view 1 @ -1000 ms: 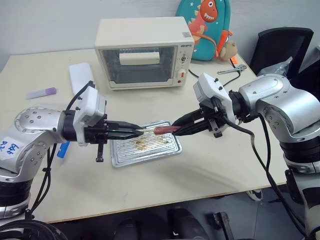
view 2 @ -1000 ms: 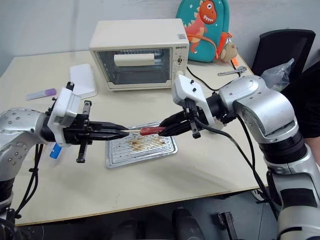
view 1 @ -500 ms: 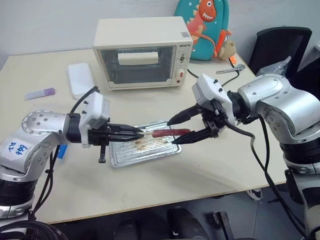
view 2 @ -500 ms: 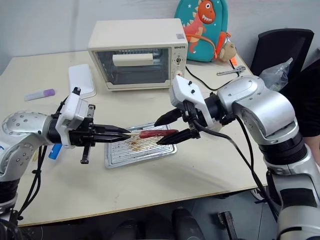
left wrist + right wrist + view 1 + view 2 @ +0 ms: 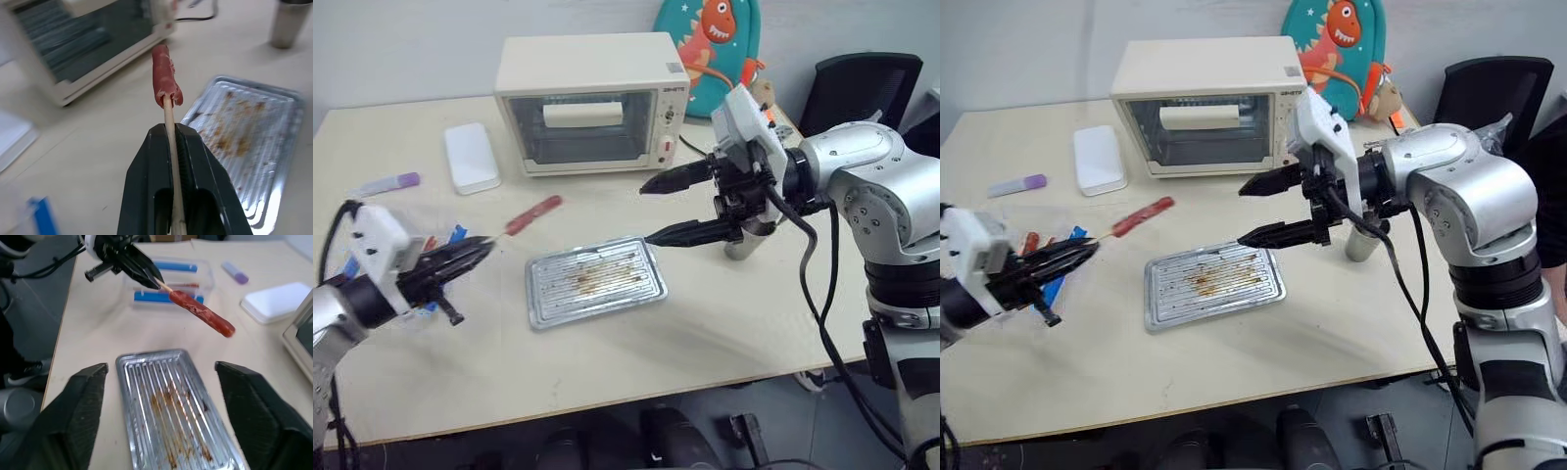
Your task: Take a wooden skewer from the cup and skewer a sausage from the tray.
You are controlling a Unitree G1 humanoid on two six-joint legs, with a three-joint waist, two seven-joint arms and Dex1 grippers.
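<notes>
My left gripper point(image 5: 470, 257) is shut on the wooden skewer point(image 5: 169, 113) and held out at the left of the table. The reddish-brown sausage point(image 5: 533, 214) sits impaled on the skewer's far end, in the air left of the tray point(image 5: 607, 294). The tray is a ridged silver pan with brown stains and nothing on it. Above the tray's right end my right gripper point(image 5: 648, 211) stands wide open and holds nothing. The grey steel cup point(image 5: 1363, 243) stands behind the right gripper, partly hidden by it.
A cream toaster oven point(image 5: 592, 103) stands at the back, with a white box point(image 5: 472, 157) and a purple-capped tube point(image 5: 386, 183) to its left. A clear dish with blue strips point(image 5: 166, 281) lies under the left gripper. A backpack point(image 5: 710, 49) and a black chair point(image 5: 862, 88) are at the back right.
My right gripper has opened wide, let go of the sausage and risen a little. The left gripper has swung left, carrying the skewered sausage away from over the tray.
</notes>
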